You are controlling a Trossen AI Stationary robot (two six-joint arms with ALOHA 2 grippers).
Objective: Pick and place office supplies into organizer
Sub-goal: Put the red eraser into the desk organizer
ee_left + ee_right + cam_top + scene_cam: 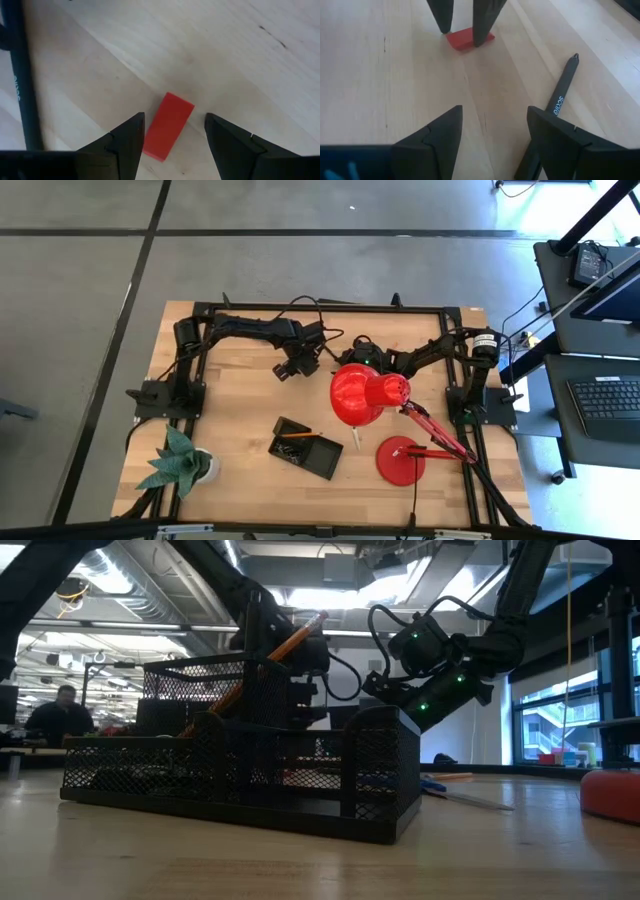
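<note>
Left gripper: fingers spread, straddling a small red block on the table.
Right gripper: fingers apart, empty, beside a black pen.
Organizer: near the red lamp.

A small red block lies flat on the wood; a black pen lies nearby.
</note>
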